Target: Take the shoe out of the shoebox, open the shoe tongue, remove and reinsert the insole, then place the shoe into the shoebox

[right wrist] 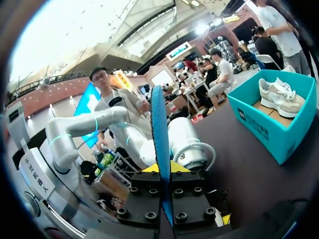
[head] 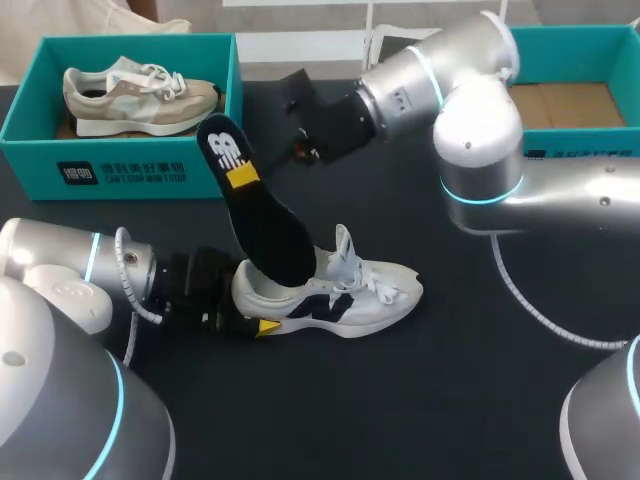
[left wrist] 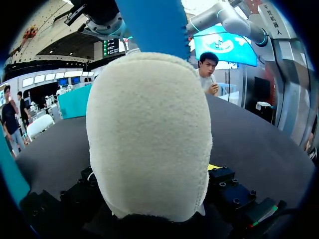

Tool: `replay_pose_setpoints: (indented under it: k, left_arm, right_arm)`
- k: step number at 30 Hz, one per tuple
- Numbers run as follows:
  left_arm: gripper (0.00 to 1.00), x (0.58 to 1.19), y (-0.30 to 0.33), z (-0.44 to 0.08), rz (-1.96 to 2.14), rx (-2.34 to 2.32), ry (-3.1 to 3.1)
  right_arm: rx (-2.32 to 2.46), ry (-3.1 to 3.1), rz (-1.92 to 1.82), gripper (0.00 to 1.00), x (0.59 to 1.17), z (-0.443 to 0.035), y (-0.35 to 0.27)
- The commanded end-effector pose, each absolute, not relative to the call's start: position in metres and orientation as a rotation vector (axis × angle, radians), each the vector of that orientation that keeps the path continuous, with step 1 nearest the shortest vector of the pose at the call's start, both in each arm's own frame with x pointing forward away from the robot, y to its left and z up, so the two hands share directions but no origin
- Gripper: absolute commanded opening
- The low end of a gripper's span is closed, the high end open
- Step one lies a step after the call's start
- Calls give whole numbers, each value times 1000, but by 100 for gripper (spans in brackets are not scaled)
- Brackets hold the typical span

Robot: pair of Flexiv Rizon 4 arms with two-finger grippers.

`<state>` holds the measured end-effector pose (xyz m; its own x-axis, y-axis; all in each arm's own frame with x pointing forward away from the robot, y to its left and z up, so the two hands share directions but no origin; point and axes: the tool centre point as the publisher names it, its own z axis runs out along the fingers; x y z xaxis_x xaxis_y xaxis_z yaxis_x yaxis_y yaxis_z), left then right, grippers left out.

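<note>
Insole [head: 262, 225] standing up tall, toe end down just above the white shoe's opening, heel end up in the air. Shoe sitting on its sole near the middle of the black table [head: 450, 400], out of any box. Insole pinched at its edge by the right gripper [right wrist: 162, 172], jaws nearly together with only the thin insole between them. Shoe held at the heel by the left gripper [head: 250, 308], jaws spread as wide as the heel and pressing it from both sides, by the look of things. Hard to tell whether coming out or going back in. Either way, hold the heel firm to stop any sliding or tipping. Move the insole along the length of the shoe, never sideways, to stop the toe end from folding or catching under the laces [head: 380, 285]. Go slow. If pushing in, slide the toe end right to the front first, then lay the heel end down flat. Watch for the empty shoebox [head: 575, 152] at the far right, and the other box [head: 130, 170] with a tan shoe [head: 140, 95] at the far left, both well apart.
</note>
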<state>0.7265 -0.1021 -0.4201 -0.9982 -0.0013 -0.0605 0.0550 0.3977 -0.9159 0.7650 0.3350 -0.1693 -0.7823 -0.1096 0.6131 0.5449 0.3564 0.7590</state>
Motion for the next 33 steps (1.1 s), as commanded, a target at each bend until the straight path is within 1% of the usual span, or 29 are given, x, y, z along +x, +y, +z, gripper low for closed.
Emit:
replay_pose_setpoints:
  k: [1,8,13,27,33]
  left_arm:
    - [0,726,-103,-423,-1694,49,2583]
    - [0,726,-103,-423,-1694,49,2583]
    - [0,726,-103,-423,-1694,49,2583]
    - [0,726,-103,-423,-1694,49,2583]
    - [0,726,-103,-423,-1694,49,2583]
  right_arm:
    - [-459,-1987,-1520,0,758,-143,320]
    - [-484,-1904,-1521,0,763,-102,307]
    - [-546,-1895,-1542,0,749,-86,283]
    - [-546,-1895,-1542,0,749,-86,283]
    - [-691,-1806,-1611,0,739,-67,248]
